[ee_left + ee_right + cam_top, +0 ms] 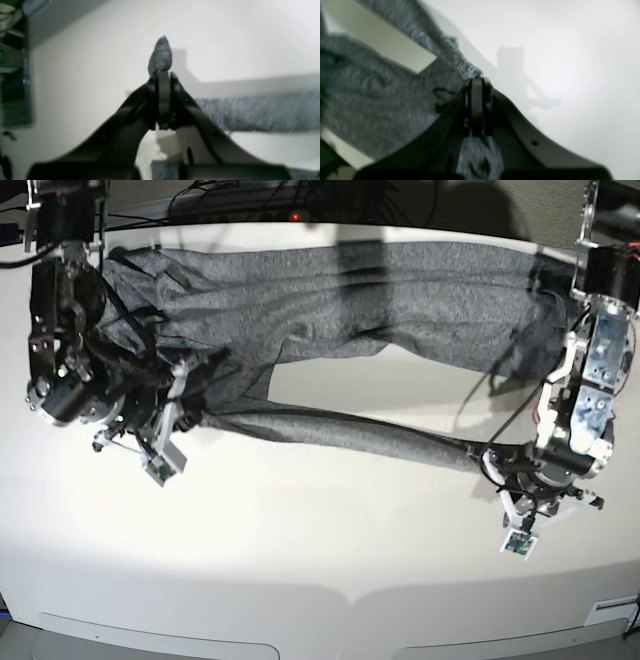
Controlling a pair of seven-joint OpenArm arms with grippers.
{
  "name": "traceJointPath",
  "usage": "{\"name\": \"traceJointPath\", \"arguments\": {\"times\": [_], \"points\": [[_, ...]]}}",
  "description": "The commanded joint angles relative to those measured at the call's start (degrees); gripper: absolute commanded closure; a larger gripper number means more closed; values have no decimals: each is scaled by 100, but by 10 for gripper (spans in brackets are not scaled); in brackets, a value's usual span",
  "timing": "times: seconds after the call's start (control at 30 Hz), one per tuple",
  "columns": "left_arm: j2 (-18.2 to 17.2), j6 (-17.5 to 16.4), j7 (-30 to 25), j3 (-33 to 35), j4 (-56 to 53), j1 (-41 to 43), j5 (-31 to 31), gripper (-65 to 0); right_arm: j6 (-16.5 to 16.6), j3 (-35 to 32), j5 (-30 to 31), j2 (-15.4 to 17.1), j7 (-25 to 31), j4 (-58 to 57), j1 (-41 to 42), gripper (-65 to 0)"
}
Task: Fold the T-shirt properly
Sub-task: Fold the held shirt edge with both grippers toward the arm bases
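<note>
Dark fingers of the left gripper [163, 75] fill the near part of the left wrist view, pressed together on a small tuft of the T-shirt [161, 56] that pokes out past their tips. Beyond and to the side of them a long grey band of the same cloth lies across the white tabletop [87, 75].

Right wrist view next — the right gripper [477, 83] has its fingers pinched together too, with grey knit bunched against the tips and more of it showing below, between the finger bases. A broad, rumpled mass of the shirt spreads away to one side of them; the picture is blurred, so the exact fold caught is hard to tell.

From the base view, the T-shirt [340, 300] stretches wide over the far part of the tabletop [320, 550], one narrow strip pulled taut between the right gripper [165, 425] and the left gripper [520, 490]. No neat fold shows yet — I judge the folding under way, with the held edge up off the table.
</note>
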Motion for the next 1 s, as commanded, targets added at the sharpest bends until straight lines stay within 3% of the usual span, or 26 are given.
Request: {"name": "traceJointPath", "arguments": {"times": [0.0, 0.17, 0.4, 0.77, 0.87, 0.97], "points": [[-114, 39, -20, -39, 199, -4, 101, 0, 17, 44, 28, 127, 33, 278, -22, 0], [-195, 39, 153, -39, 671, 695, 264, 0, 17, 44, 26, 396, -96, 975, -723, 0], [-197, 61, 365, -39, 1482, 1652, 789, 0, 17, 44, 24, 507, -304, 1589, -1447, 0], [-195, 450, 385, -39, 2323, 2903, 1637, 0, 17, 55, -321, 1047, -522, 2013, -2367, 0], [-195, 470, 142, -39, 2323, 3176, 1635, 0, 17, 87, -321, 1045, -577, 2013, -2590, 0], [-192, 739, -437, -39, 2312, 3458, 1639, 0, 17, 85, -319, 1045, -601, 2013, -2828, 0]]}}
